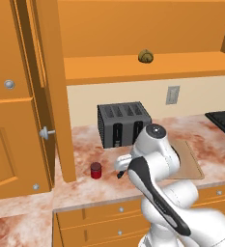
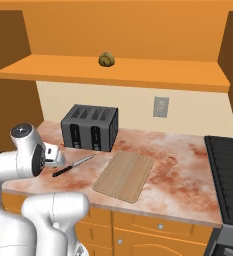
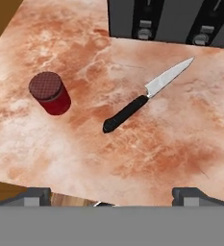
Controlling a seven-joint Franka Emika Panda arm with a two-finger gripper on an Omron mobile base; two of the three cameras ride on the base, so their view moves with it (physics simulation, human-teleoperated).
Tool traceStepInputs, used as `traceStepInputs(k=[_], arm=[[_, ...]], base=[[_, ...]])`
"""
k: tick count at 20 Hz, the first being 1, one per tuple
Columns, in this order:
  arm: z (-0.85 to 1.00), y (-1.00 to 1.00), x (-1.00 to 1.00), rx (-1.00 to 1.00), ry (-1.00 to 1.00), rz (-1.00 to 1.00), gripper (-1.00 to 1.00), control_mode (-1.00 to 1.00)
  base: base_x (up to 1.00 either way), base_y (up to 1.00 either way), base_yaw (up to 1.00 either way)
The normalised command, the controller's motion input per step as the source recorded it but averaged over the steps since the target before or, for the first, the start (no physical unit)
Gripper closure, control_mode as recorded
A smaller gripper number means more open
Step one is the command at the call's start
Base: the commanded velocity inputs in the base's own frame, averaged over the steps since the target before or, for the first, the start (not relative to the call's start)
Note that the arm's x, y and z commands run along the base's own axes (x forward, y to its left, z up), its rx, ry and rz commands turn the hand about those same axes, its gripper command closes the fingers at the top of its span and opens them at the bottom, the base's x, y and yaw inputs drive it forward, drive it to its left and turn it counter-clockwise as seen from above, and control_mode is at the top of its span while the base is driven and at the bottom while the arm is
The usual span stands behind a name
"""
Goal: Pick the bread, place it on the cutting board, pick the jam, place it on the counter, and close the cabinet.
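Up inside cabinet [image 1: 133,67]: bread [image 1: 145,56].

**Three views over one bench**

The left base view looks forward and down from behind the arm, which rises at its lower right; it takes in the bench [image 1: 85,185], toaster [image 1: 123,123], jam [image 1: 95,170] and open cabinet [image 1: 133,67] shelf. The right base view faces the same bench from the other side, arm at lower left, sharing the toaster, knife [image 2: 73,165] and board [image 2: 124,175]. The hand view looks steeply down, close over the bench, sharing the jam, the knife and the toaster's lower front.
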Motion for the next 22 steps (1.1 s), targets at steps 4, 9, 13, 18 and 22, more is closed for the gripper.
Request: traceStepInputs(k=[4, 9, 13, 18, 22], arm=[[0.0, -0.41, -0.14, 0.0, 0.0, 0.0, -1.0, -1.0], [0.0, -0.4, -0.12, 0.0, 0.0, 0.0, -1.0, -1.0], [0.0, -0.39, -0.09, 0.0, -0.02, 0.0, -1.0, -1.0], [0.0, -0.38, -0.12, 0.0, -0.08, 0.0, -1.0, -1.0], [0.0, -0.35, -0.11, 0.0, -0.12, 0.0, -1.0, -1.0]], base=[[0.0, 0.0, 0.0], [0.0, 0.0, 0.0], [0.0, 0.0, 0.0], [0.0, 0.0, 0.0], [0.0, 0.0, 0.0]])
